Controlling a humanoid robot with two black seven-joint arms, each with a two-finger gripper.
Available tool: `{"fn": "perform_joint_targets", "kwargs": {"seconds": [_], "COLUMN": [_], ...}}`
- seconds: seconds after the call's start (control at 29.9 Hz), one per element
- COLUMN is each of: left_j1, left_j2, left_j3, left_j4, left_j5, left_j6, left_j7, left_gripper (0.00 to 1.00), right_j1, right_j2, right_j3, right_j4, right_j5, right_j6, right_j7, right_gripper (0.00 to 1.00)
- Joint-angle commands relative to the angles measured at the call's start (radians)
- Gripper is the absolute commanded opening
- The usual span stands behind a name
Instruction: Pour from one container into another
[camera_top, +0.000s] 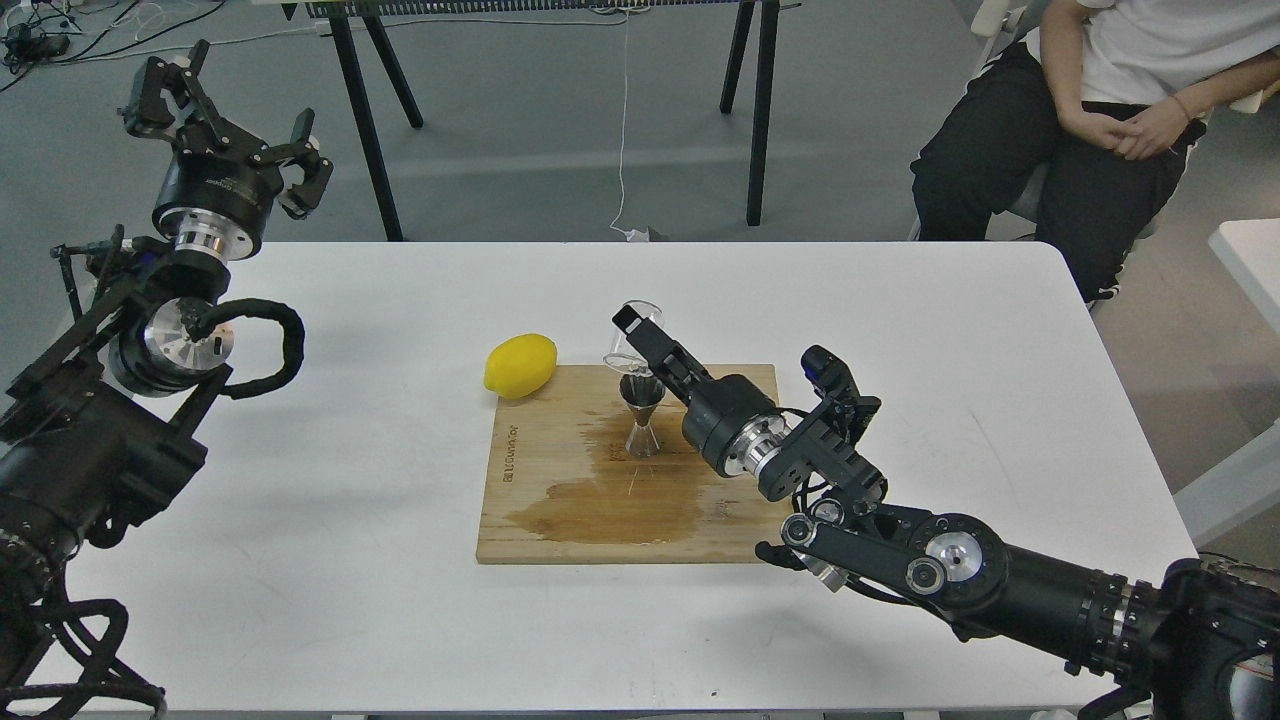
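One pincer (640, 325) tips the glass cup (632, 335) over the jigger (641, 415).

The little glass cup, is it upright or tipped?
Tipped: the glass cup, held by the right gripper, leans over the steel jigger.

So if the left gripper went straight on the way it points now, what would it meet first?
The left gripper points up and away, beyond the white table. Its way looks free toward the grey floor, though depth is unclear.
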Motion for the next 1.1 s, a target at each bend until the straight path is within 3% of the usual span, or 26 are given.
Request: {"fn": "perform_joint_targets", "kwargs": {"seconds": [0.0, 0.27, 0.73, 0.93, 1.07], "left_j1": [0.0, 0.0, 0.0, 0.0, 0.0], "left_j2": [0.002, 0.002, -0.004, 0.002, 0.006], "left_j3": [-0.003, -0.003, -0.005, -0.005, -0.003], "left_j4": [0.0, 0.0, 0.0, -0.002, -0.002], "left_j5": [0.0, 0.0, 0.0, -0.001, -0.001], "left_j6": [0.0, 0.0, 0.003, 0.003, 0.003], "left_j7": [0.0, 0.0, 0.0, 0.0, 0.0], "left_gripper": [1.0, 1.0, 1.0, 1.0, 1.0], "right_j1": [0.004, 0.005, -0.001, -0.012, -0.018], "right_j2": [-0.001, -0.012, -0.079, -0.097, -0.11], "right_j3": [-0.022, -0.059, -0.059, -0.013, 0.074], "right_j4": [-0.001, -0.004, -0.001, 0.03, 0.096], "right_j5": [-0.039, -0.091, -0.156, -0.124, 0.052], "right_j6": [-0.002, -0.018, -0.02, -0.023, -0.014], "right_j7": [0.019, 0.064, 0.085, 0.078, 0.058], "right_gripper": [0.31, 0.31, 0.31, 0.31, 0.31]}}
